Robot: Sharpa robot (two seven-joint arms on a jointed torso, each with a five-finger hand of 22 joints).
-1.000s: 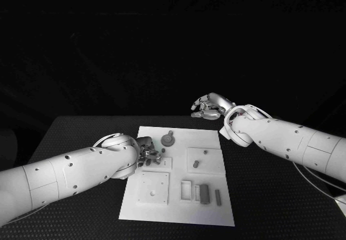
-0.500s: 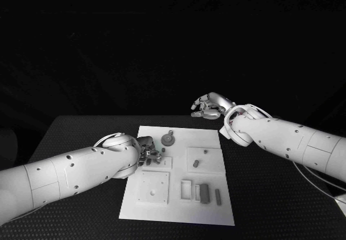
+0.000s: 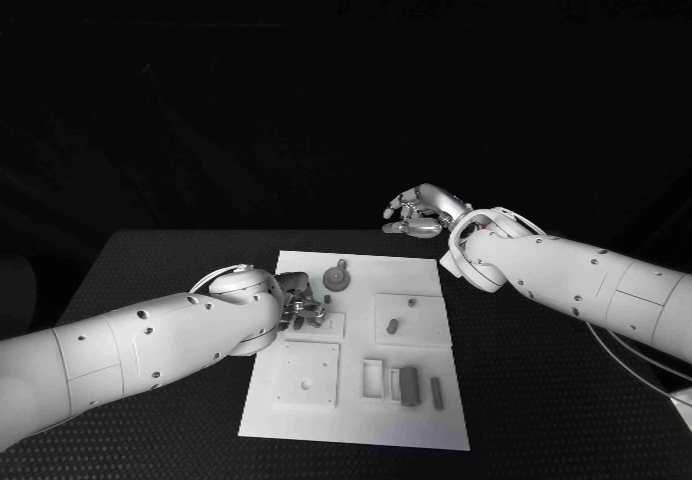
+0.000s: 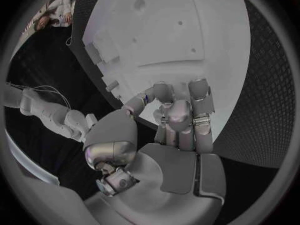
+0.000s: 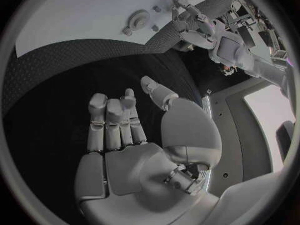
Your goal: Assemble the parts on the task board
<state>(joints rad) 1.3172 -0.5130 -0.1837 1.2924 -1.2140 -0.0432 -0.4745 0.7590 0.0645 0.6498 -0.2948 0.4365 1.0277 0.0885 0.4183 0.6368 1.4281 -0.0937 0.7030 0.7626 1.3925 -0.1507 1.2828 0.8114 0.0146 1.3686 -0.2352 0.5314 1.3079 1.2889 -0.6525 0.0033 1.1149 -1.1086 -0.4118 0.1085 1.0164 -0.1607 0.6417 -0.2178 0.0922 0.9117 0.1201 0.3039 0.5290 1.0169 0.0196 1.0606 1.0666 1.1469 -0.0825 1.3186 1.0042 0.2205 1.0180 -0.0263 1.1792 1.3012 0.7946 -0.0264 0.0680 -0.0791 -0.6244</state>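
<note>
On the black textured worktop [image 3: 173, 260] I see the white rectangular task board [image 3: 361, 420] lying flat between my two white arms. The left arm [image 3: 130, 345] reaches in over the board's near left side; the right arm [image 3: 577, 275] angles across beyond the board's far right corner.

My silver left hand [image 3: 299, 305] sits low over the board's left edge, fingers curled downward with their tips on or just above the white surface; from the left wrist view the hand [image 4: 169, 130] shows its fingers pressed close together against the board, and I cannot tell whether anything is pinched beneath them. Just beyond this hand lies a small grey round gear-like part [image 3: 336, 277], and just beside it a small grey peg.

My silver right hand [image 3: 418, 215] hovers off the board, past its far edge, well apart from the parts. In the right wrist view that hand [image 5: 131, 135] is spread loosely, palm bare, holding nothing.

Further from the left hand, toward the board's middle, a short grey peg [image 3: 391, 325] stands in a square pad; nearer me, slim grey bars [image 3: 410, 386] lie side by side.
</note>
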